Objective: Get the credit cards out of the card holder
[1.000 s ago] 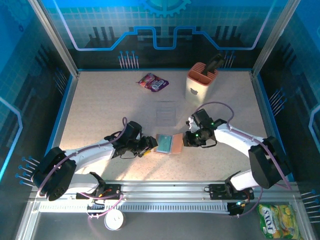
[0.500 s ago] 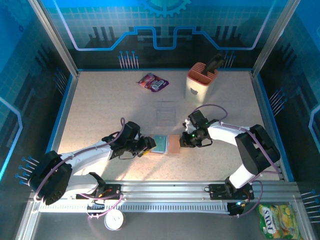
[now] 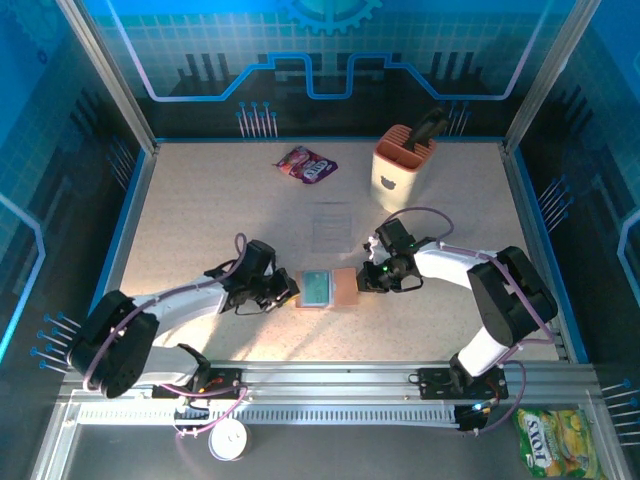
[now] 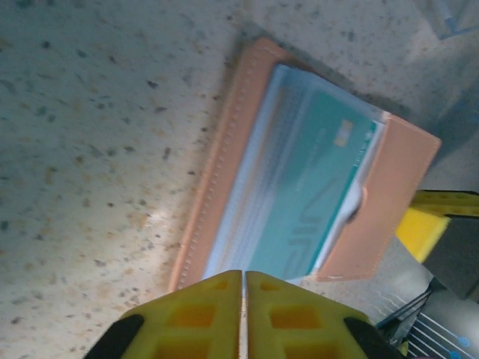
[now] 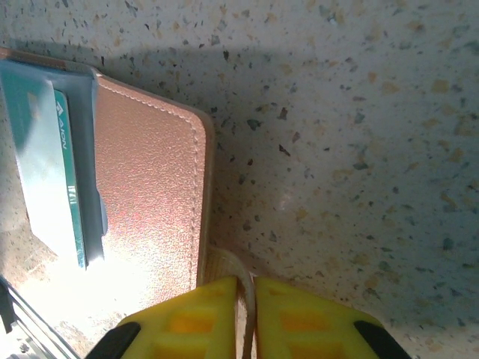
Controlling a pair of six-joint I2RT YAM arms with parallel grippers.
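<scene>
Card holder (image 3: 346,288), frame ctr: cards (image 3: 316,288) inside, none out. L end effector (image 4: 243,275) clenched; R end effector (image 5: 247,283) pinching holder edge.

Robot lab cell: speckled table (image 3: 200,220) was boxed in by aluminium posts (image 3: 105,75) and blue circuit-print panels (image 3: 330,40), arms (image 3: 180,300) bolted to a rail (image 3: 330,385)

Card holder (image 3: 345,288) lies between left fingers (image 3: 285,293) and right fingers (image 3: 368,280).

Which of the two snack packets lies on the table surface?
The purple packet, at the table's far edge; the yellow-green packet lies off the table, beyond the near rail.
</scene>
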